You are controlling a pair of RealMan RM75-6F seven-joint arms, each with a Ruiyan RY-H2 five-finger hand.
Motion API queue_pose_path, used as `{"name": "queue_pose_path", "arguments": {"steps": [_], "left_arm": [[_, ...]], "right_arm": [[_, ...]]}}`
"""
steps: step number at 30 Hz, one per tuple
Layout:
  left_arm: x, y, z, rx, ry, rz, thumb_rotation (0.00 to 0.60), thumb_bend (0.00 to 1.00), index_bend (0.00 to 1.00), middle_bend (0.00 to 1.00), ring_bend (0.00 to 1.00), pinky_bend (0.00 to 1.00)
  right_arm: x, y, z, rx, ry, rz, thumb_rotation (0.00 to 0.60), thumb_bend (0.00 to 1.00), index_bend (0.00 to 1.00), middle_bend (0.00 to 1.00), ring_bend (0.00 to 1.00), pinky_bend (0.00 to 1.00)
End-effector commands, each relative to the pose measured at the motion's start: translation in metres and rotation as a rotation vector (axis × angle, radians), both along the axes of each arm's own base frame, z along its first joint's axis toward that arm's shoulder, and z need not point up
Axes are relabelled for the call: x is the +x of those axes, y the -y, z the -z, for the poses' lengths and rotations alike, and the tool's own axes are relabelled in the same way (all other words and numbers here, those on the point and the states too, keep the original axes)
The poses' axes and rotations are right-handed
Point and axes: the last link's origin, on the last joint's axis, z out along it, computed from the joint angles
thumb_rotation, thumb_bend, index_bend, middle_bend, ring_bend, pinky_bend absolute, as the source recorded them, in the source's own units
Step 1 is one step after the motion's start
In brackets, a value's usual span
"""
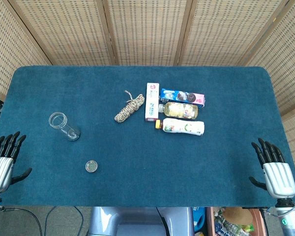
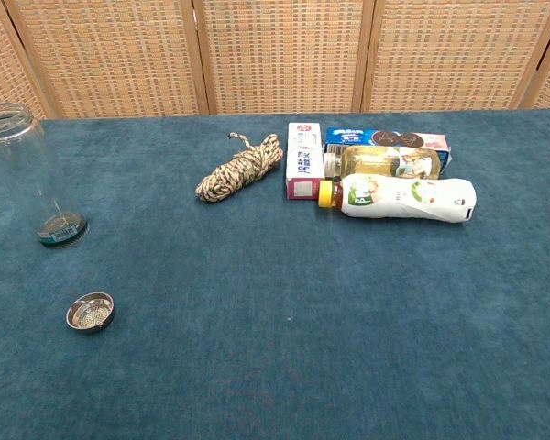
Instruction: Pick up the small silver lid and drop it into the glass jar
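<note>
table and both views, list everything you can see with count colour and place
glass jar: 1, clear, upright, left side of table
silver lid: 1, silver, on cloth in front of jar
rope bundle: 1, beige, centre
tall carton: 1, white and pink, right of rope
cookie box: 1, blue, far right of cluster
bottles: 2, one yellowish, one white with yellow cap, lying down
table: 1, blue cloth
left hand: 1, open, near left edge
right hand: 1, open, near right edge
</note>
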Motion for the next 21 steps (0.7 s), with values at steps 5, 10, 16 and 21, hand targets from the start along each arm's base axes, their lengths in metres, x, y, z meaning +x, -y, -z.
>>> {"name": "queue_pose_path", "arguments": {"steps": [5,10,16,21], "left_arm": [[0.0012,0.001,0.001,-0.004,-0.008,0.0,0.6,0.21,0.0,0.0,0.0,0.0],[0.0024,0.002,-0.0004,0.004,-0.002,0.004,0.6,0.21,0.0,0.0,0.0,0.0],[0.0028,0.0009,-0.0003,0.002,0.003,0.008,0.6,0.21,0.0,0.0,0.0,0.0],[0.0024,0.0008,0.0013,-0.006,0.0,0.007,0.6,0.22,0.0,0.0,0.0,0.0]], "right_arm": [[-0.0008,-0.0012,-0.0014,-0.004,0.004,0.003,0.6,0.12,0.07,0.0,0.0,0.14],[0.0004,-0.0024,-0.0016,-0.002,0.009,-0.002,0.6,0.12,0.07,0.0,0.0,0.14],[0.0008,-0.002,-0.0002,0.003,0.005,-0.002,0.6,0.12,0.07,0.0,0.0,0.14],[0.0002,-0.0017,-0.0002,0.002,0.004,0.004,0.6,0.12,0.07,0.0,0.0,0.14]]}}
